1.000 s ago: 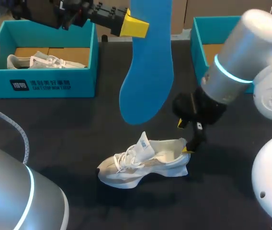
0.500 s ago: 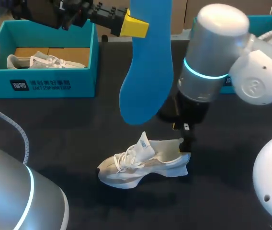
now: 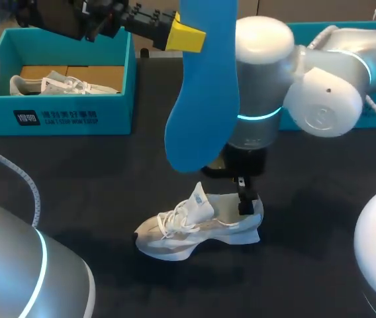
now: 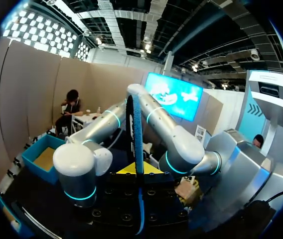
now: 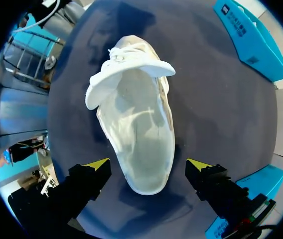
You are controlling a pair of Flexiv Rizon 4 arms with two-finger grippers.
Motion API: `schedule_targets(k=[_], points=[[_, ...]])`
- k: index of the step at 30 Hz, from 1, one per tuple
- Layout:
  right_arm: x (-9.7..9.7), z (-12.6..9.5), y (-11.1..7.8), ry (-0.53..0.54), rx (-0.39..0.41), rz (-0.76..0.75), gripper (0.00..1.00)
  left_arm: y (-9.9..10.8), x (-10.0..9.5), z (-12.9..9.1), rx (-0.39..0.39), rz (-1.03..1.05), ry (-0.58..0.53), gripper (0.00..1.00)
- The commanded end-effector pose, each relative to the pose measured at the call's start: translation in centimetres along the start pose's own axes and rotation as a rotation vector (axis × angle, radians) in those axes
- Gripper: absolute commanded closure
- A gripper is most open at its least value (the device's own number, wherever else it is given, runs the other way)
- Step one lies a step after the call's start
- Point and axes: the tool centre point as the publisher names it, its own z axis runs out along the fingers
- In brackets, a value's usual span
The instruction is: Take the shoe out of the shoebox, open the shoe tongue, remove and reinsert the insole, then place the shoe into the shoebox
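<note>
Now comes in from the right with the big silver-white elbow swung over the middle of the black table [image 3: 75,172], wrist turned straight down. Points the right gripper [image 3: 244,203] [image 5: 148,165] at the heel of the white lace-up sneaker [image 3: 194,230] [image 5: 136,114] lying on its sole directly under the fingers, tongue pulled up ahead of them and the mouth gaping. Holds the yellow-tipped fingers spread wide, one to each side of the heel, gripping nothing.

Reaches in from the left with the other arm raised high and far back. Clamps the left gripper [image 3: 185,37] [image 4: 137,170] on the long blue foam insole [image 3: 204,99] [image 4: 137,124], pinching it near its upper end and letting the toe end hang lowest, above and behind the sneaker. Shows it edge-on in the left wrist view, running up between the two yellow tips.

Leaves the teal cardboard shoebox [image 3: 69,114] below and beside the left gripper, with a second white sneaker [image 3: 55,85] inside, and another teal box [image 3: 274,50] behind the right arm.

Compared with a second ago, has swung the right elbow in from the table's right edge to the middle and carried the right gripper from just beside the heel to directly over it. Has moved neither the left arm, the insole nor the sneaker.
</note>
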Motion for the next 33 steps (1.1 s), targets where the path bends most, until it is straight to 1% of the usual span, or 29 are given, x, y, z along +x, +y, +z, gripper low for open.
schedule_targets(k=[1,4,11,15,19,23,27,33], points=[[0.0,0.1,0.2,-0.006,0.021,0.004,0.0,0.0,-0.1,0.2,-0.002,-0.001,0.0,1.0],[-0.5,-0.1,0.5,-0.017,0.016,-0.004,0.0,0.0,-0.1,0.2,-0.002,-0.001,0.0,1.0],[-2.5,0.0,2.1,-0.029,0.022,-0.052,0.0,0.0,-0.1,0.2,-0.002,-0.001,0.0,1.0],[-3.6,0.9,2.7,-0.025,0.021,-0.074,0.0,0.0,-0.1,0.2,-0.002,-0.001,0.0,1.0],[-4.3,2.1,2.8,-0.028,0.014,-0.083,0.0,0.0,-0.1,0.2,-0.002,-0.001,0.0,1.0],[-4.6,3.1,3.0,-0.022,0.005,-0.078,0.0,0.0,-0.1,0.2,-0.002,-0.001,0.0,1.0],[-4.4,4.0,3.4,-0.013,0.003,-0.071,0.0,0.0,-0.1,0.2,-0.002,-0.001,0.0,1.0],[-4.4,5.1,3.4,0.0,0.0,-0.066,0.0,0.0,-0.1,0.2,-0.002,-0.001,0.0,1.0]])
